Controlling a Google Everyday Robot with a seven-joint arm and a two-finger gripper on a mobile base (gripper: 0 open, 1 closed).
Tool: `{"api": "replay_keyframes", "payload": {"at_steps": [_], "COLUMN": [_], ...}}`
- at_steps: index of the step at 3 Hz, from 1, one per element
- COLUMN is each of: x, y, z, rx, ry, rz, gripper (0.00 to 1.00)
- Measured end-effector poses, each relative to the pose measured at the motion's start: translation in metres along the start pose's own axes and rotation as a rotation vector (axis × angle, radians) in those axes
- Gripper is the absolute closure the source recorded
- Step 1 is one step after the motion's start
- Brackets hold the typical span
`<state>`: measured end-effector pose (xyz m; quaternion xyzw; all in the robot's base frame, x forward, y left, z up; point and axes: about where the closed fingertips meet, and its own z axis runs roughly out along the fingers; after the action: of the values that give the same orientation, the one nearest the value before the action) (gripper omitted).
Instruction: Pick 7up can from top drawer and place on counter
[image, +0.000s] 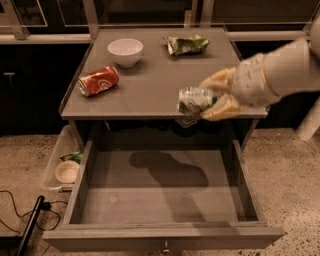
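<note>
My gripper (209, 98) comes in from the right on a white arm and is shut on the 7up can (194, 100), a green and silver can held on its side. The can hangs in the air at the front edge of the counter (150, 85), right of its middle, well above the surface. Below it the top drawer (160, 200) is pulled wide open, and its grey floor holds only the arm's shadow. The drawer's small knob (164, 246) shows at the bottom of the front panel.
On the counter lie an orange-red soda can (98, 80) on its side at the left, a white bowl (125, 51) at the back and a green foil snack bag (188, 44) at the back right. A clear plastic bin (62, 162) stands on the floor left of the drawer, with a black cable (27, 227) near it.
</note>
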<state>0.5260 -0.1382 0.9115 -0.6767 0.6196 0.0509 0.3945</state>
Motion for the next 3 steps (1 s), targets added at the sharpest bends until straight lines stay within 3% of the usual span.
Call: {"api": "replay_keyframes", "payload": {"at_steps": [1, 2, 3], "x": [-0.021, -0.033, -0.024], "y": [-0.062, -0.106, -0.129], "z": [-0.024, -0.021, 0.013], "rx": [0.058, 0.084, 0.066], "ry": [0.027, -0.017, -0.042], "rz": [-0.059, -0.091, -0.085], "gripper": [1.0, 1.0, 1.0]}}
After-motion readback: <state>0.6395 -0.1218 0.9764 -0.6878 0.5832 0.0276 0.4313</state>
